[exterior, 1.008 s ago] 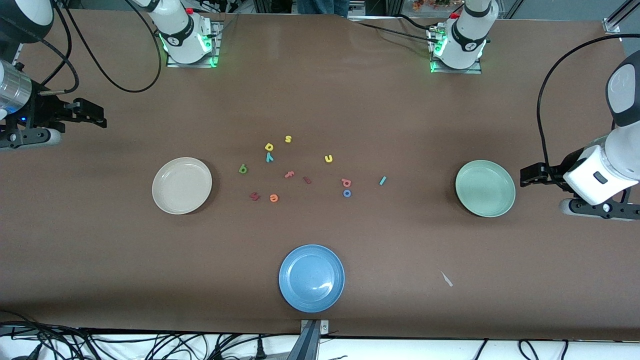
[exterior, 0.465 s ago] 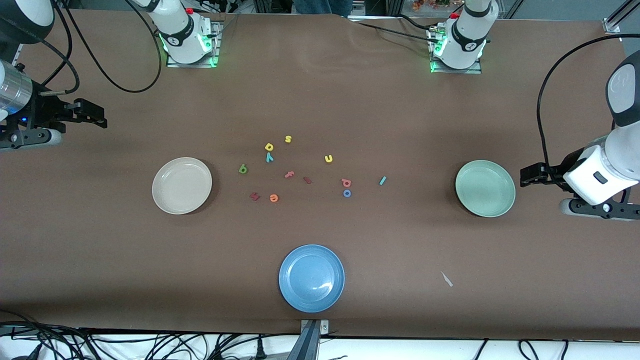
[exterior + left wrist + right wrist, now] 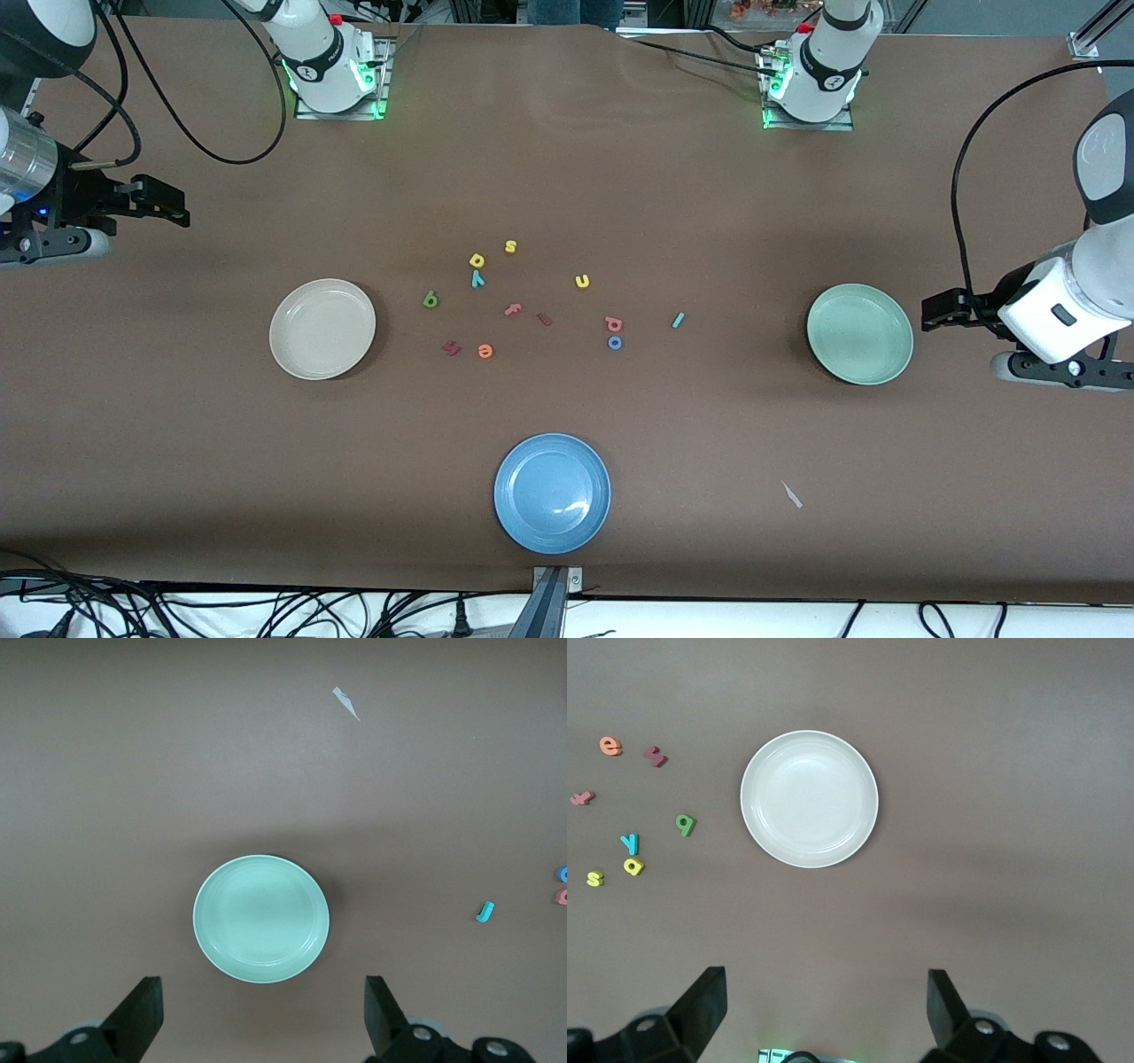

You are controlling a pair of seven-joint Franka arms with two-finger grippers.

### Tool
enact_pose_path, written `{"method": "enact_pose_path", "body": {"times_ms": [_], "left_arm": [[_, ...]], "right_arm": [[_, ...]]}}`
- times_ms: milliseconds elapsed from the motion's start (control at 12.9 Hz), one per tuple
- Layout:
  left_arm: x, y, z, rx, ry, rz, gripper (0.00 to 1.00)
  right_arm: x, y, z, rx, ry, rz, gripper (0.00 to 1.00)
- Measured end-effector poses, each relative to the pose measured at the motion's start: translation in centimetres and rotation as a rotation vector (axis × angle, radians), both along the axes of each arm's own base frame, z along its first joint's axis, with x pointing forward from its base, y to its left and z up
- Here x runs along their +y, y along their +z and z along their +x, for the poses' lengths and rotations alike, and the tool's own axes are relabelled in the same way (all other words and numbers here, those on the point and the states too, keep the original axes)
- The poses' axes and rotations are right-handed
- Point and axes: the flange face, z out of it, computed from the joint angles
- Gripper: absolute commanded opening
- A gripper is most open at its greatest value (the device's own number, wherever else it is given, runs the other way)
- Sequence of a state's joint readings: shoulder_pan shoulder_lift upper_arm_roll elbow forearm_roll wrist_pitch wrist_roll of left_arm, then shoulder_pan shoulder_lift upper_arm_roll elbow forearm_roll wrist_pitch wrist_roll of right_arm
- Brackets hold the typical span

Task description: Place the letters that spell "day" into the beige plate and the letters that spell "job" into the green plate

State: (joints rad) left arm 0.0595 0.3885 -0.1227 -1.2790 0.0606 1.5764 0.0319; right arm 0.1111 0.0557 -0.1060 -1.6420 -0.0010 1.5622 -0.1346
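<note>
left gripper (image 3: 261,1023): jaws spread wide, nothing held; parked at its own end of the surface, just outside the green plate (image 3: 859,333).
right gripper (image 3: 824,1019): jaws spread wide, nothing held; parked at its end, well apart from the beige plate (image 3: 322,329).
"day" letters: green d (image 3: 431,299), teal y (image 3: 477,279), yellow a (image 3: 477,260) lie past the beige plate from the right jaws; right arm judged nearer.
"job" letters: teal j (image 3: 678,320), red b (image 3: 613,324), blue o (image 3: 615,342) lie past the green plate from the left jaws; j nearest, long axis tilted.
plates: both empty.

Brown table (image 3: 177,443), three plates (image 3: 552,493), foam letters (image 3: 484,351)
</note>
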Motion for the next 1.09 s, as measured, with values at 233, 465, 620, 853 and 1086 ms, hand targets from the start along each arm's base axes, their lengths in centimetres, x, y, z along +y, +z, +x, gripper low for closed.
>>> {"method": "enact_pose_path", "body": {"times_ms": [233, 465, 620, 853, 1086], "left_arm": [[0.0, 0.0, 0.0, 0.0, 0.0, 0.0, 1.0], [0.0, 0.0, 0.0, 0.0, 0.0, 0.0, 1.0], [0.0, 0.0, 0.0, 0.001, 0.0, 0.0, 1.0], [0.0, 0.0, 0.0, 0.001, 0.0, 0.0, 1.0], [0.0, 0.0, 0.0, 0.001, 0.0, 0.0, 1.0]], "right_arm": [[0.0, 0.0, 0.0, 0.0, 0.0, 0.0, 1.0], [0.0, 0.0, 0.0, 0.0, 0.001, 0.0, 1.0], [0.1, 0.0, 0.0, 0.0, 0.003, 0.0, 1.0], [0.9, 0.0, 0.0, 0.001, 0.016, 0.001, 1.0], [1.2, -0.1, 0.0, 0.002, 0.021, 0.001, 1.0]]}}
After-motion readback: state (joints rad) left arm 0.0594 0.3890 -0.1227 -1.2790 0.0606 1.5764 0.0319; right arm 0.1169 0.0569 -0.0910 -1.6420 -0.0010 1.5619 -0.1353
